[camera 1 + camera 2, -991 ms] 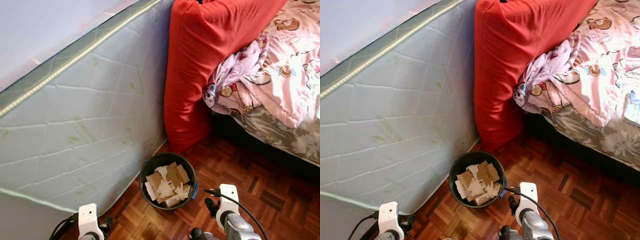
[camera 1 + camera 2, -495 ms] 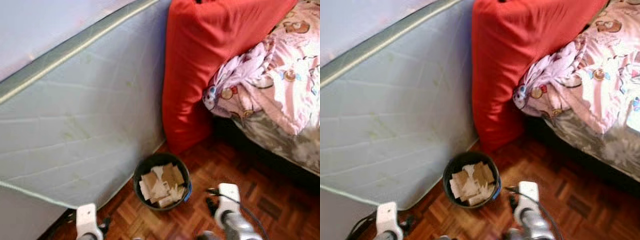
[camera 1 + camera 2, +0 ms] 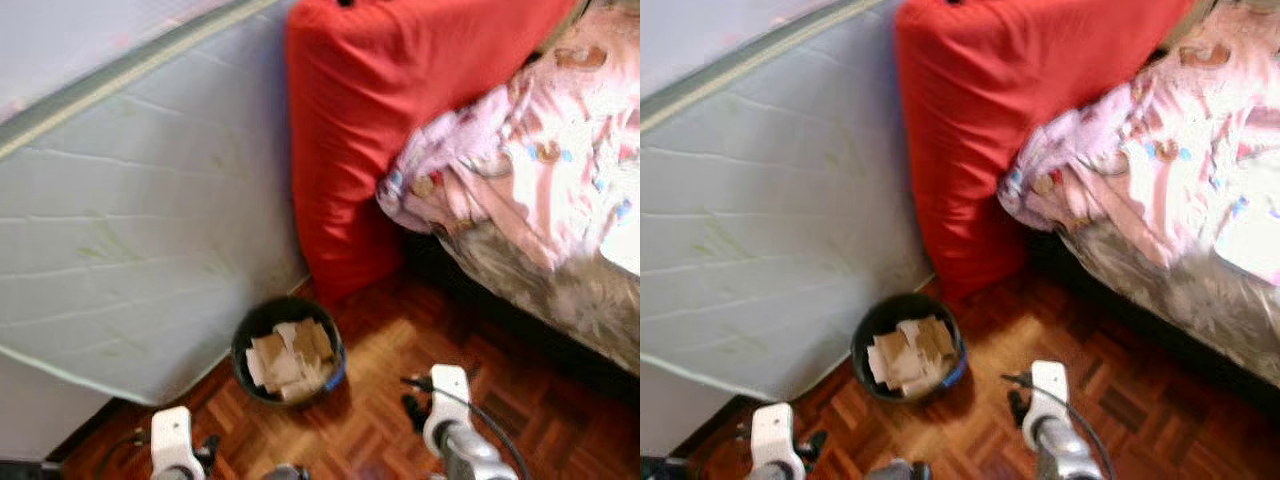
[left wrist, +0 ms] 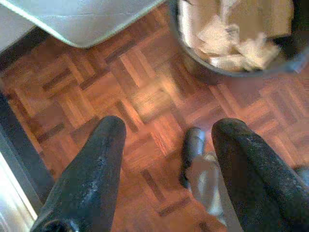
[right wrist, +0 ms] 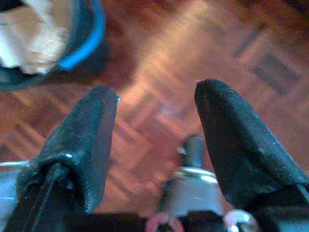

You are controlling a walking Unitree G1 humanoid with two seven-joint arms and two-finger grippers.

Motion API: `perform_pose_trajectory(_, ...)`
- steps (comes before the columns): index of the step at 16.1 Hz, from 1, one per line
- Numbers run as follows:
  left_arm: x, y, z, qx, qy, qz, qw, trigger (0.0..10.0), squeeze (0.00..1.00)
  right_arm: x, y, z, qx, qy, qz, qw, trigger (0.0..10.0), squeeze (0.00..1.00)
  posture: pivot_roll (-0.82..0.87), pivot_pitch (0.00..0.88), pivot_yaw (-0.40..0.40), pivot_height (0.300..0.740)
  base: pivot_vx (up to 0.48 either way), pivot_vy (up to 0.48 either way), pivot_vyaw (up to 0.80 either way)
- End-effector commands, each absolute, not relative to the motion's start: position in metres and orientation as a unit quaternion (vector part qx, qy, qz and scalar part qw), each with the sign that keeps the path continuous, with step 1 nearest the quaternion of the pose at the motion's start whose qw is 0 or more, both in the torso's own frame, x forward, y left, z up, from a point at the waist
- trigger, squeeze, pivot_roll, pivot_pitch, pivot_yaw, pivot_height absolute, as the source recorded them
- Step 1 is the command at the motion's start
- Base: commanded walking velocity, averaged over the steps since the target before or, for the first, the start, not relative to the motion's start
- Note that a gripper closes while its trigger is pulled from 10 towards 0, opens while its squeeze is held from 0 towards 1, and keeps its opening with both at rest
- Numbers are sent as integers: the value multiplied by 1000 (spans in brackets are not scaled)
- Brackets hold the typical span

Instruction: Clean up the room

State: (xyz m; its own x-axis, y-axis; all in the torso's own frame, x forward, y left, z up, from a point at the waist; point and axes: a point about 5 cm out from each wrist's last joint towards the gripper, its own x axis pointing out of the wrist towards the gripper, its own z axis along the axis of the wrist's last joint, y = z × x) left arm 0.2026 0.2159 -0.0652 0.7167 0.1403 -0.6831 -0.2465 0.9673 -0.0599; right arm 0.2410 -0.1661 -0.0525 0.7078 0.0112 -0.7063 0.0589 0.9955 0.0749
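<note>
bin of paper scraps on parquet, both grippers held empty

the bin (image 3: 288,351) is set on the floor (image 3: 380,400) at the foot of the mattress (image 3: 140,230), near a red cushion (image 3: 370,130). the left gripper (image 4: 166,164) and right gripper (image 5: 154,145) are spread open above the floor, near the bin.

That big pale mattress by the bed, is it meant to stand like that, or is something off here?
It looks odd: the pale quilted mattress stands on edge, tilted, on the wooden parquet floor, beside the red cushion. The black bin of paper scraps stands upright, nothing spilled.
</note>
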Motion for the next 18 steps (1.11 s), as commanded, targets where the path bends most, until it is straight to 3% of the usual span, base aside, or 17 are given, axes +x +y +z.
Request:
perform_pose_trajectory(1, 192, 193, -77, -105, 398, 127, 902, 10000, 0, 215, -200, -65, 11, 424, -20, 906, 10000, 0, 2, 0, -50, 740, 0, -315, 0)
perform_pose_trajectory(18, 194, 193, -76, -99, 395, 116, 906, 10000, 0, 213, -199, -66, 18, 415, -17, 909, 10000, 0, 28, 0, -46, 740, 0, -311, 0)
